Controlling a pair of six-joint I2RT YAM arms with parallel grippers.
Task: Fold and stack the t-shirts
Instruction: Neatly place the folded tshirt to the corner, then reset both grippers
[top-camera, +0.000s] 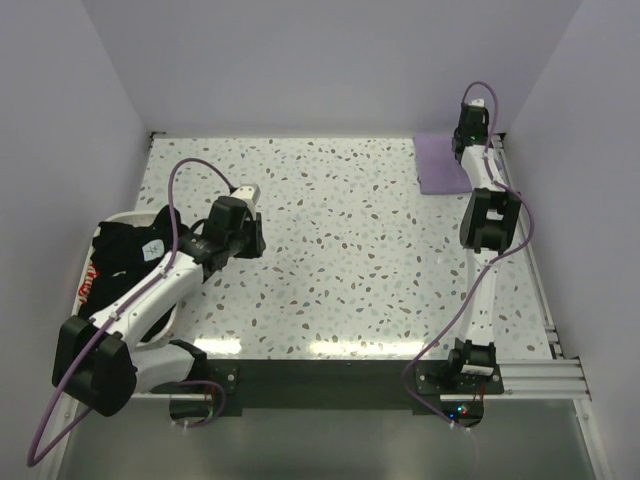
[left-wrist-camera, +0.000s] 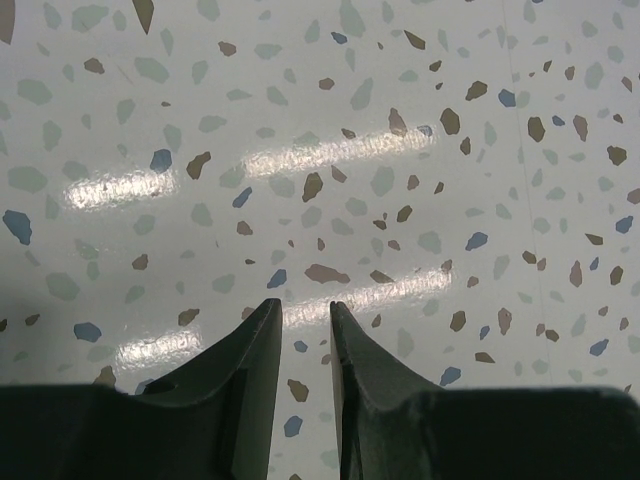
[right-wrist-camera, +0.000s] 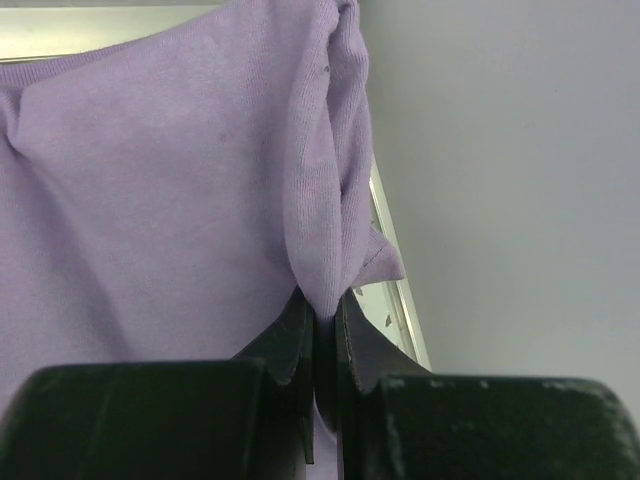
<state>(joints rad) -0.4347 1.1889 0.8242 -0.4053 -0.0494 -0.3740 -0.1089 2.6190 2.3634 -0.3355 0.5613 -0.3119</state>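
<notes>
Left gripper (left-wrist-camera: 305, 310) hovers over the speckled table (left-wrist-camera: 400, 150), jaws narrowly apart, nothing held. Black shirts (top-camera: 130, 245) heap beside that arm, seen overhead only. Far corner: right gripper (right-wrist-camera: 322, 305) pinches a lavender shirt (right-wrist-camera: 150, 200) fold, clear only from its wrist.

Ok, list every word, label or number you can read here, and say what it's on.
Nothing here is readable.
Red-and-white print on the black t-shirt: possibly lettering, too small and blurred to read.
Lavender t-shirt: plain, no print or label showing.
</notes>
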